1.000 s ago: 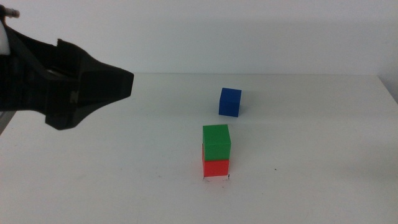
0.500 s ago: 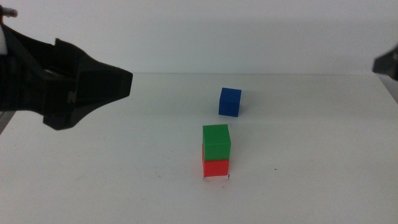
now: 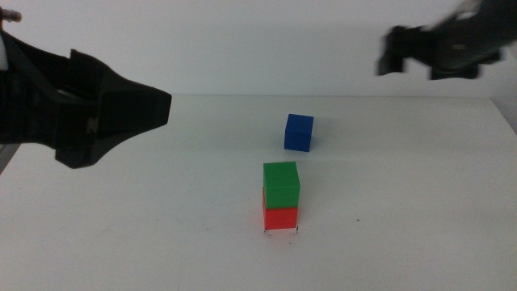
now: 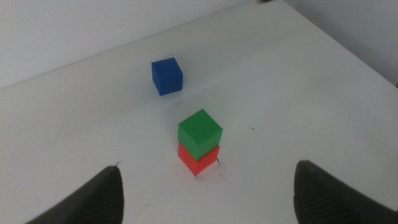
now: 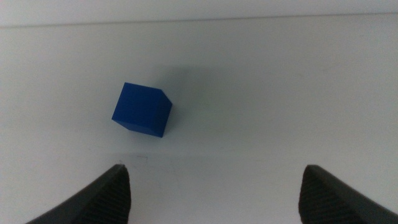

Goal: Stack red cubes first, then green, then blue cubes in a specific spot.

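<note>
The green cube [image 3: 281, 183] sits on top of the red cube [image 3: 279, 217] near the table's front middle; the stack also shows in the left wrist view, green [image 4: 199, 131] on red [image 4: 198, 160]. The blue cube [image 3: 298, 132] lies alone on the table behind the stack, also in the left wrist view [image 4: 166, 75] and the right wrist view [image 5: 141, 109]. My left gripper [image 4: 205, 193] is open and empty, held high at the left [image 3: 121, 109]. My right gripper [image 5: 214, 186] is open and empty, high at the upper right [image 3: 404, 52], above and to the right of the blue cube.
The white table [image 3: 404, 202] has its far edge against a pale wall. Small dark marks [image 3: 281, 231] lie at the base of the stack.
The right arm has come into view from the right and moved left at the top of the picture, toward the blue cube. The left arm and the cubes have not moved.
</note>
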Controlling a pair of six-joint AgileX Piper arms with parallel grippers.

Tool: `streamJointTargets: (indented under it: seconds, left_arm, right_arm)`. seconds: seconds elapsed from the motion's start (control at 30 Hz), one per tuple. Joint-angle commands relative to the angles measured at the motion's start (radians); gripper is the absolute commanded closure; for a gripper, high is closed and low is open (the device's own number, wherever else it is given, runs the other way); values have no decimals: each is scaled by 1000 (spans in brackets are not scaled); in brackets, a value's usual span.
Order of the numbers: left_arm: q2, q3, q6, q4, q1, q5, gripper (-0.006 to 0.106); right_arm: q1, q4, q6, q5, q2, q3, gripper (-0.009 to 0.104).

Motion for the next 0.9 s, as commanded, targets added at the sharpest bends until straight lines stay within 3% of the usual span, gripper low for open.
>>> streamJointTargets:
  seconds: [0.0, 0.1, 0.57, 0.87]
  left_arm:
    - [-4, 5, 0, -1, 2, -12, 7]
    - [-4, 5, 0, 4, 2, -12, 7]
    - [-6, 5, 0, 4, 2, -12, 7]
    - [-6, 5, 0, 4, 2, -12, 7]
  right_arm:
    - [78, -154, 149, 59, 90, -98, 2]
    - [147, -191, 220, 148, 238, -239, 2]
    - [200, -143, 298, 286, 697, -743, 4]
    - [200, -171, 317, 287, 820, -840, 11]
